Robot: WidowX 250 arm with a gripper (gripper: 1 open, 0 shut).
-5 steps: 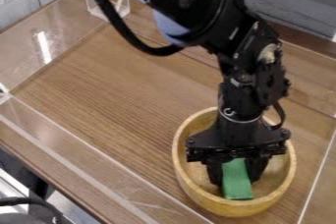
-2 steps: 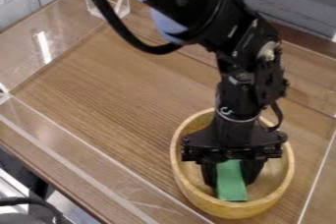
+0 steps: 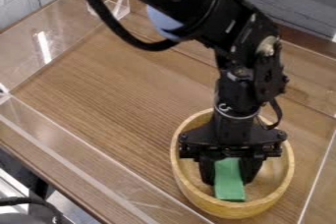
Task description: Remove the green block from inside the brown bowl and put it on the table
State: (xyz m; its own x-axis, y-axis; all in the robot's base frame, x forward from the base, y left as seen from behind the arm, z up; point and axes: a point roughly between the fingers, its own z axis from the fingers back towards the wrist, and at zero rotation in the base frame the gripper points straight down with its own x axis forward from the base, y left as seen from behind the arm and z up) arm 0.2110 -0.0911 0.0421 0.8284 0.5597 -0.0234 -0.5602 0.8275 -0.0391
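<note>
Block (image 3: 230, 180) slightly leftward in tool (image 3: 231, 161)

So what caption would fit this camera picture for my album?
Robot gripper shut on the green block inside the brown bowl, on the wooden table.

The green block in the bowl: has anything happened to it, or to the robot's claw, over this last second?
Hardly anything. The gripper stays down inside the brown bowl, shut on the green block, which has only edged slightly toward the left of the picture along with the claw. The block has not been lifted out. The bowl has not shifted on the table.
</note>
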